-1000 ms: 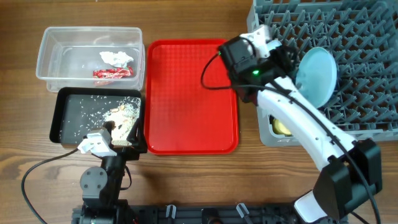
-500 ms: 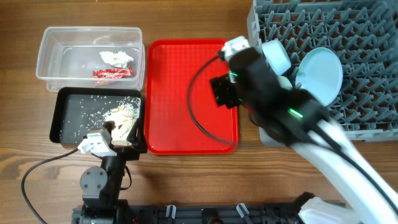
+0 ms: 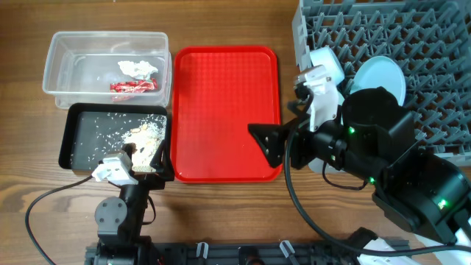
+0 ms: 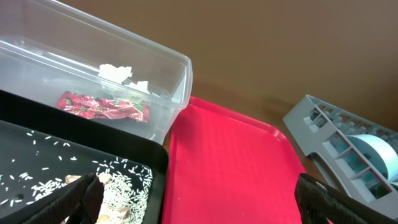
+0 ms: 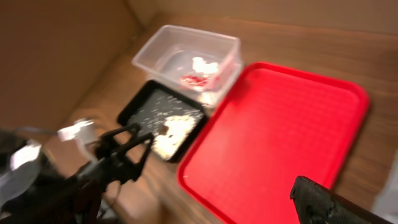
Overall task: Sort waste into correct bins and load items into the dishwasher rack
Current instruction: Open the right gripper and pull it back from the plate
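The pale blue plate (image 3: 379, 79) stands on edge in the grey dishwasher rack (image 3: 427, 44), with a small pale bowl (image 3: 327, 66) beside it. My right gripper (image 3: 266, 145) hangs open and empty over the right edge of the red tray (image 3: 221, 103). Both of its fingers (image 5: 320, 200) show in the right wrist view. The clear tub (image 3: 66, 70) holds white tissue (image 3: 138, 68) and the red wrapper (image 3: 134, 86). Rice scraps (image 3: 143, 136) lie in the black tray (image 3: 81, 143). My left gripper (image 3: 145, 163) is open at that tray's front right corner, holding nothing.
The right arm's bulk (image 3: 383, 162) is raised close to the overhead camera and hides the rack's front left corner. The left arm's base (image 3: 118, 217) and cable sit at the table's front edge. Bare wood lies in front of the red tray.
The right gripper opened and let go of the pale blue plate, which now stands in the rack. The right arm pulled back left and up over the red tray. The left arm stayed still.
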